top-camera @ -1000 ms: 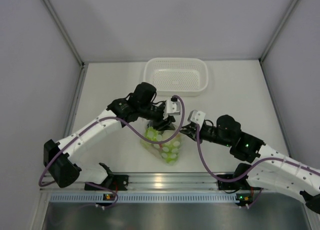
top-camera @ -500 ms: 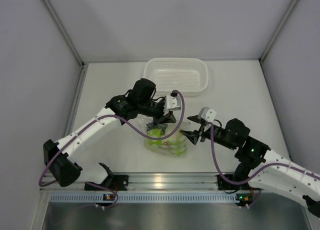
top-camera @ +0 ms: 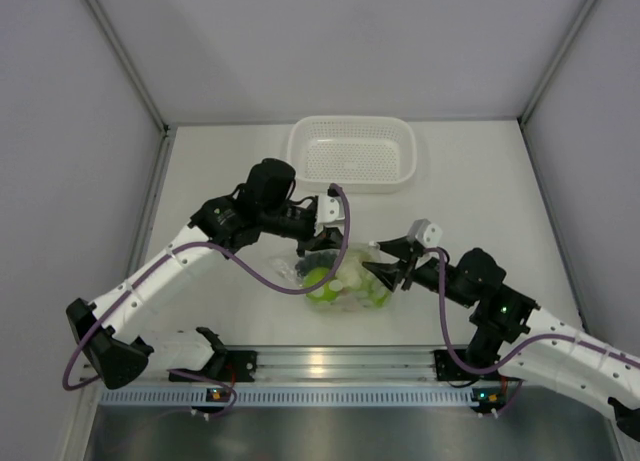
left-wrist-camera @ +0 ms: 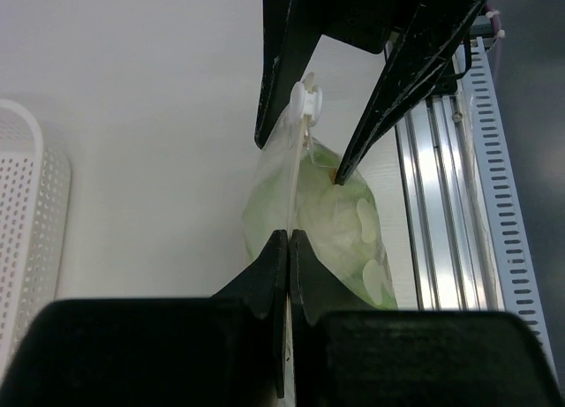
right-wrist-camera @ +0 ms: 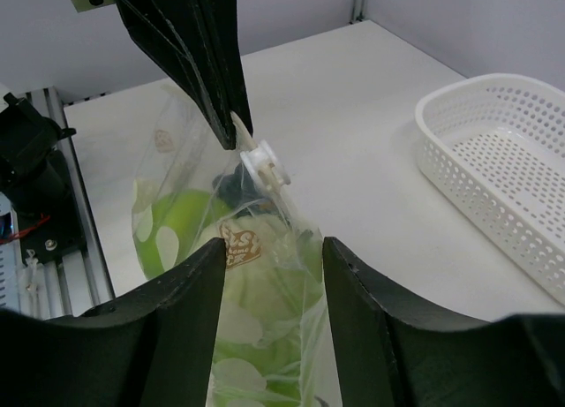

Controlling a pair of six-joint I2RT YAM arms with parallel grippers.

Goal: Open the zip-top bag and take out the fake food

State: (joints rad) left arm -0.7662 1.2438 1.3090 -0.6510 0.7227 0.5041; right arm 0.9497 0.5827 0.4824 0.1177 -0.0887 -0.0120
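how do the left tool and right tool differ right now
The left tool is shut, pinching the top edge of the bag; the right tool is open, its fingers apart on either side of the bag. From above, the left tool meets the bag from the left, the right tool from the right. Both are black, two-fingered, and close to the white zip slider.

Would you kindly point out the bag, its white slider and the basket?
bag [right-wrist-camera: 265, 336]: right wrist view, dotted front panel.
slider [right-wrist-camera: 263, 169]: right wrist view, its round white face.
basket [top-camera: 352, 156]: top view, bare perforated floor.
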